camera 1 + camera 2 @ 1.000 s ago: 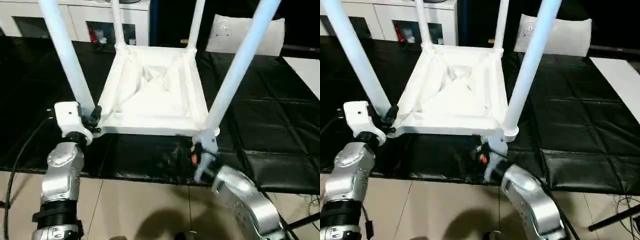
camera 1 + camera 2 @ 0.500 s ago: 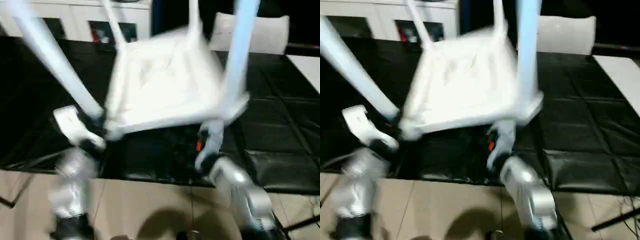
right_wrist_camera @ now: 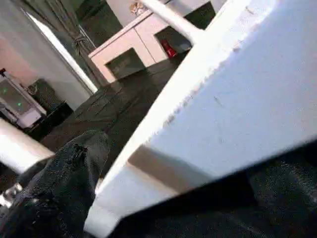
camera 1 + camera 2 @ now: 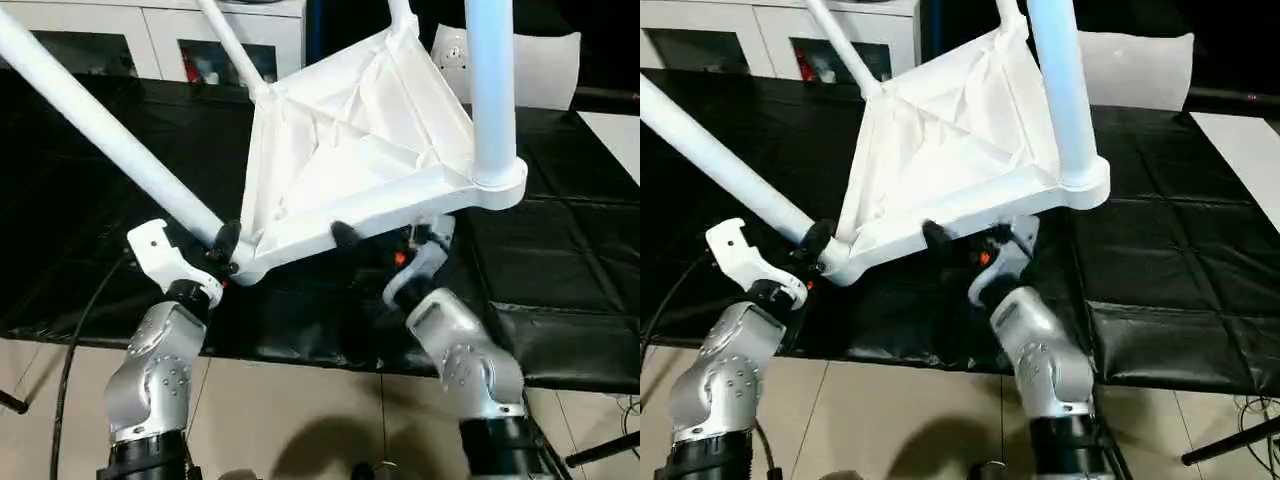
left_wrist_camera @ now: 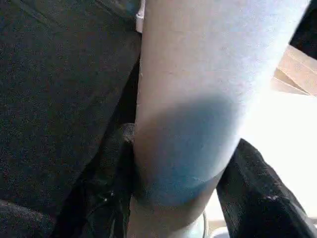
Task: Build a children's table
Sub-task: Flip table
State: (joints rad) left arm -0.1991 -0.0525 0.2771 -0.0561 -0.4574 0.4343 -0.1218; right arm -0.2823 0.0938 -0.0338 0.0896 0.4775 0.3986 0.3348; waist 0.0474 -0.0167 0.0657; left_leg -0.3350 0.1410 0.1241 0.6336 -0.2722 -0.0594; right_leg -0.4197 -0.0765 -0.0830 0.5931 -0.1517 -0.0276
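Nearest to me, at about 7 o'clock in the head view, my left jaws (image 4: 222, 250) were closed on the base of a white leg (image 4: 110, 135); the wrist camera showed that tube wedged between the two black fingers (image 5: 257, 198), so I counted it as gripped; the leg ran off toward 10 o'clock, slanting up and away. At about 5 o'clock my right jaws (image 4: 385, 232) stood wide apart across the near rim of the tabletop (image 4: 350, 140); one black finger (image 4: 343, 234) lay over the top of the rim and the other sat below it, which the right wrist camera also showed, with white rim between dark pads; whether they were pressing on it or only straddling it I could not tell.

The children's table was upside down and tipped, ribbed underside facing me, its right near corner raised and its left near corner low beside my left jaws, above the black padded surface (image 4: 560, 250); a second leg (image 4: 492, 80) stood nearly upright from the raised corner socket at 1 o'clock; two more legs rose from the far corners, one thin one (image 4: 228, 45) toward 11 o'clock.

Beyond, at 10 to 11 o'clock, were white cabinets (image 4: 150, 35) with dark glass doors; at 2 o'clock a white cushion-like object (image 4: 545, 65) lay on the surface.
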